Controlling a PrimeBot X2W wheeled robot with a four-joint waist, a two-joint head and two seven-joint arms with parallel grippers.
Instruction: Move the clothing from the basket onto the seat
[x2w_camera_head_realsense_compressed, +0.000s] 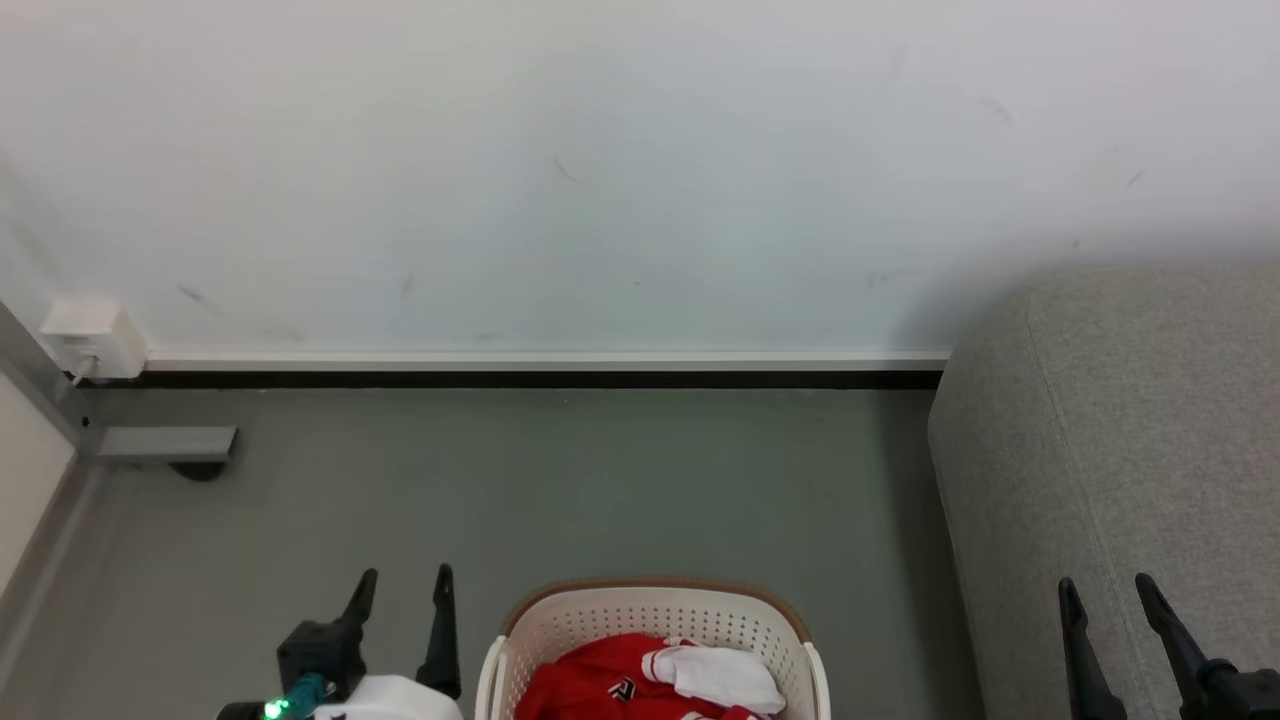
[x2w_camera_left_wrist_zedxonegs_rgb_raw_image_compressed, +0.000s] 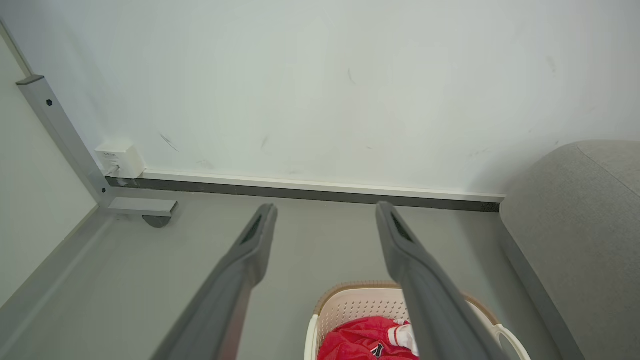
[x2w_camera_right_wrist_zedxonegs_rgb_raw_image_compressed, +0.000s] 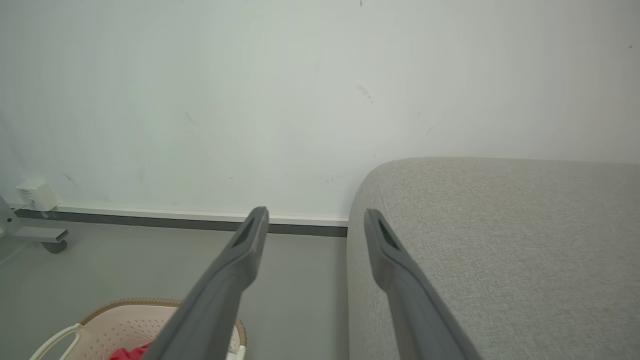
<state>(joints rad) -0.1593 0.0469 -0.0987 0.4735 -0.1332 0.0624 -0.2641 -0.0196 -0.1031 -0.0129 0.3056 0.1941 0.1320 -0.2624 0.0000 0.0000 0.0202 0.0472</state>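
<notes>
1 basket (x2w_camera_head_realsense_compressed: 640, 612) on floor (x2w_camera_head_realsense_compressed: 600, 480), containing 1 red-and-white clothing item (x2w_camera_head_realsense_compressed: 600, 688), bunched. 1 grey seat (x2w_camera_head_realsense_compressed: 1130, 430), near the basket's right. 2 claws, left claw (x2w_camera_head_realsense_compressed: 406, 575) and right claw (x2w_camera_head_realsense_compressed: 1108, 585), both spread wide, gripping nothing.

Head camera forward-down, wrist cameras toward the wall (x2w_camera_head_realsense_compressed: 640, 180); basket (x2w_camera_head_realsense_compressed: 652, 612) and seat (x2w_camera_head_realsense_compressed: 1150, 420) common to all.
</notes>
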